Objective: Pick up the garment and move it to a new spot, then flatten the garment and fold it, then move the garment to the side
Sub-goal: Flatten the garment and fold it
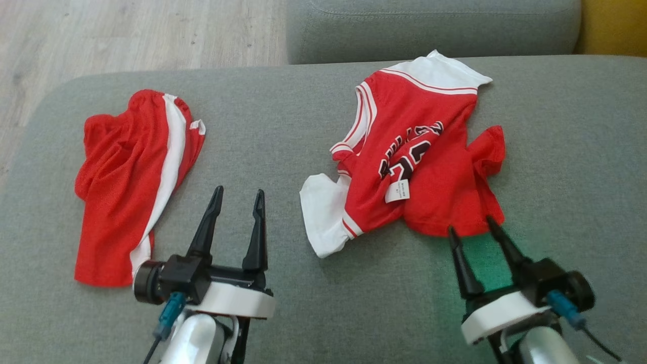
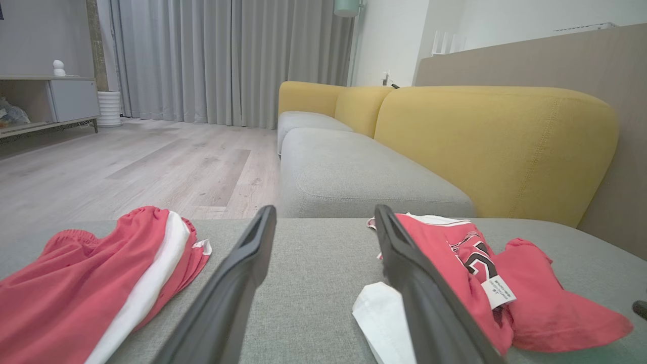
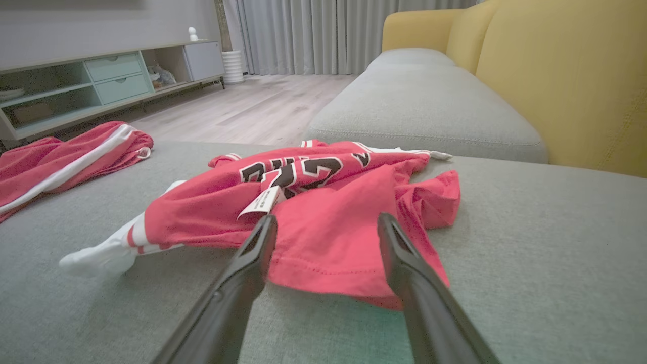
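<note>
Jersey position: centre-right of head frame, on the grey seat cushion; rumpled, hem bunched toward right edge, white sleeve poking out lower left, paper tag face-up mid-chest.
Shorts: red with white stripe, left of head frame, well apart from jersey.
Left gripper: lower left of head frame, fingers spread wide, gripping nothing, over bare cushion between shorts and jersey.
Right gripper: lower right of head frame, fingers spread, nothing pinched; tips right at jersey's near hem, maybe touching cloth, too blurred to call.
Step in hand: probably flattening, judged from jersey lying on the cushion but creased.
How to do well: go in low and shallow with right fingers, pinch near hem corner, one layer only. Bring left across to white sleeve side. Pull apart evenly, then drag toward bottom of frame to smooth. Steer clear of tag and doubled flap at right.
Risk: catching two layers and dragging whole bundle instead of spreading it.
Right wrist view adds: stitched hem line lying between the two fingers, raised ridge of right flap; cloth height that the top-down head frame flattens out.
Head view adds: full jersey outline and the gap to shorts, badly foreshortened from low wrist angles.
Left wrist view adds: yellow backrest and curtains beyond the cushion; white sleeve partly behind one finger.
</note>
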{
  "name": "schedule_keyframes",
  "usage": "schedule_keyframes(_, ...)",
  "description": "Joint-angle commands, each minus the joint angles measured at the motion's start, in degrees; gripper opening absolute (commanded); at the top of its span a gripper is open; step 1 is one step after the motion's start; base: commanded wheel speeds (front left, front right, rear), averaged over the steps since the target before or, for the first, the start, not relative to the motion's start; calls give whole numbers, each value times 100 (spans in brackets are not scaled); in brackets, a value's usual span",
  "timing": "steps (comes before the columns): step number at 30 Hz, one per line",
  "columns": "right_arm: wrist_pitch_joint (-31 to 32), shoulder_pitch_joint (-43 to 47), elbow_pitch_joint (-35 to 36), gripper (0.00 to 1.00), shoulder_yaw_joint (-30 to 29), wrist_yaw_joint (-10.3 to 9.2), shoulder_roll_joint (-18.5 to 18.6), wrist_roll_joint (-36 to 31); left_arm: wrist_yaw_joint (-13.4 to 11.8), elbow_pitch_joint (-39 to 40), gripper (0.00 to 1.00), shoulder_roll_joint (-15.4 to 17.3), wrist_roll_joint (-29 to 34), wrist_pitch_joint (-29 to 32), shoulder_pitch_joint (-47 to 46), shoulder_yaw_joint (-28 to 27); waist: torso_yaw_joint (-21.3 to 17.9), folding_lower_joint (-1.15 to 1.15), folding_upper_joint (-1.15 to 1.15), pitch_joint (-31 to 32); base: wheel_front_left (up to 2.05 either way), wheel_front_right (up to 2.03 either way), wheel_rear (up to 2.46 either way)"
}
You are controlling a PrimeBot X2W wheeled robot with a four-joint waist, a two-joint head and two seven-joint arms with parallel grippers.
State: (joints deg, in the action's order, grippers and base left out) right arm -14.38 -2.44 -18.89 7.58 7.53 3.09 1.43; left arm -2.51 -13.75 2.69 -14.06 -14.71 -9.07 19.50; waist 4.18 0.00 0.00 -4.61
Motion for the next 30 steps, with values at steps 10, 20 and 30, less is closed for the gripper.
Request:
schedule_keyframes(10,47,-498,-623,100,294,-4,11,-922,16,156,100,19,18,-29,-251,-88,196,0,0,-128,0,0,0)
schedule_keyframes(20,30,-932,-1211,81,-100,-4,-12,-1572,10,158,100,19,-1,-29,-358,-95,390,0,0,-374,0,0,0)
schedule_keyframes(30,-50,-1147,-1267,0,-156,-4,-20,-1392,-10,141,100,19,4,-29,-384,-173,306,0,0,-369,0,0,0)
